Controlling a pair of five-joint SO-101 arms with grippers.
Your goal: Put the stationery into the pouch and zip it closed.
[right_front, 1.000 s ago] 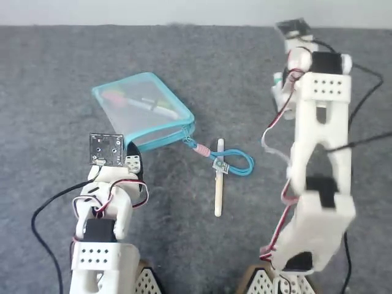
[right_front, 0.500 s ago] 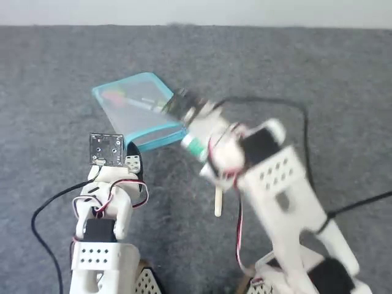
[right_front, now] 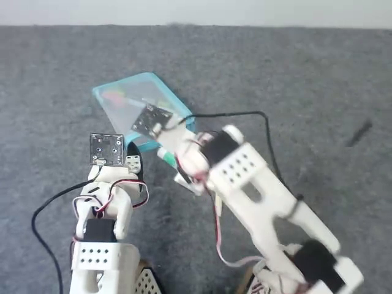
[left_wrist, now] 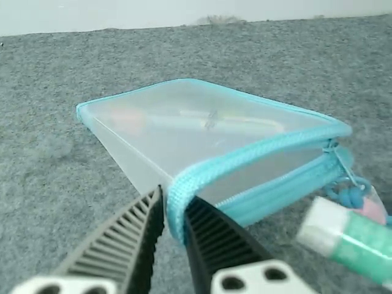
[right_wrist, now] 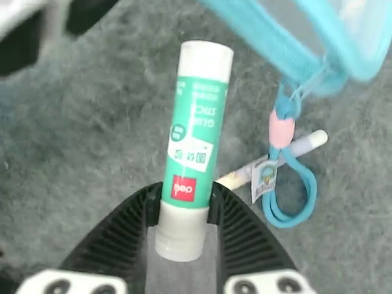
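Pouch [right_front: 125, 101] of clear plastic with teal zip trim lies on the grey mat [right_front: 306, 73], directly ahead of the left gripper [left_wrist: 174, 205]. That gripper's two ribbed black jaws are pinched together on the pouch's nearest teal corner, with the zip band pressed between them. From there the pouch stretches away from the fingertips. A few pieces of stationery [left_wrist: 208, 120] show faintly through its top wall.

The right gripper [right_wrist: 184, 197] is clamped on a glue stick [right_wrist: 195, 141], green and white. Its jaws grip the stick near its lower end, and the stick's white cap points straight out past the fingertips. The pouch's teal edge [right_wrist: 288, 49] lies beyond the cap and off to one side of it, not touching it.

From the left wrist, the glue stick [left_wrist: 346, 239] sits beside the left gripper's jaws, close to the zip end of the pouch [left_wrist: 208, 141]. From above, the right arm reaches across the mat. Its glue stick [right_front: 166, 156] lies just beside the left gripper [right_front: 131, 162] and against the pouch's near edge.

A teal cord loop [right_wrist: 293, 190] with a pink bead [right_wrist: 283, 130] and a small tag [right_wrist: 264, 177] hangs from the zip end. It lies on the mat beside the right gripper's jaws, draped over a white pen [right_wrist: 300, 147].
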